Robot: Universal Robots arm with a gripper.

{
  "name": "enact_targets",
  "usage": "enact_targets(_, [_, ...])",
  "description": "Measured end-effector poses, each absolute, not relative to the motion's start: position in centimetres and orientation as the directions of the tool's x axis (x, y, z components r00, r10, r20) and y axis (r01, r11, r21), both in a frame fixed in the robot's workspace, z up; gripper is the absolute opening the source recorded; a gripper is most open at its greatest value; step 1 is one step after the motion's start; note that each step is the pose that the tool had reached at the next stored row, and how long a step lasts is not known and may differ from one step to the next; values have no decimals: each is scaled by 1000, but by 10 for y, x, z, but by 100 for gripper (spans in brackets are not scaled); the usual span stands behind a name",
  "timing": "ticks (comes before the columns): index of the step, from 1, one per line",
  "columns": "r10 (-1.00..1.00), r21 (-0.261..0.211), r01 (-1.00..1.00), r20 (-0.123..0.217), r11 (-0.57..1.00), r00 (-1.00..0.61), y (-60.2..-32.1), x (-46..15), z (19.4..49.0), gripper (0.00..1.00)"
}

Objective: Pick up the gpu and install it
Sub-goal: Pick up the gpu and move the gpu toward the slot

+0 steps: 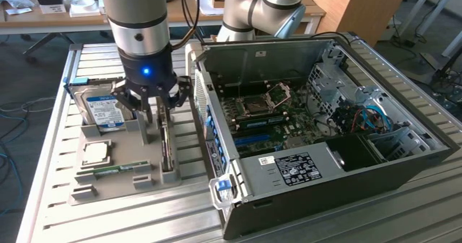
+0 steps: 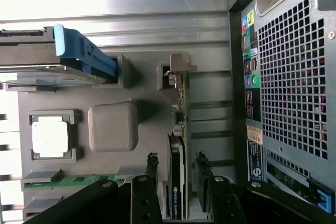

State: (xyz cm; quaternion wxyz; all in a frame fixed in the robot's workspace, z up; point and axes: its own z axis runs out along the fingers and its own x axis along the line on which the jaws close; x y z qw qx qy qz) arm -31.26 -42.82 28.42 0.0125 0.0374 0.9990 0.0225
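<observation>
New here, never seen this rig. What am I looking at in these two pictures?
A robot arm works over a slatted metal table. One picture is from a camera off the arm, the other from its wrist, looking past the jaws. A grey tray carries a hard drive, a processor chip, a memory stick and the gpu on edge. An open computer case sits at the exterior view's right. The jaws are open, straddling the gpu; nothing is held.
</observation>
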Motion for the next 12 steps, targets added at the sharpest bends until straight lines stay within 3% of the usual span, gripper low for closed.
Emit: enact_targets(12, [75, 46, 74, -23, 996, -997, -428, -313, 278, 42])
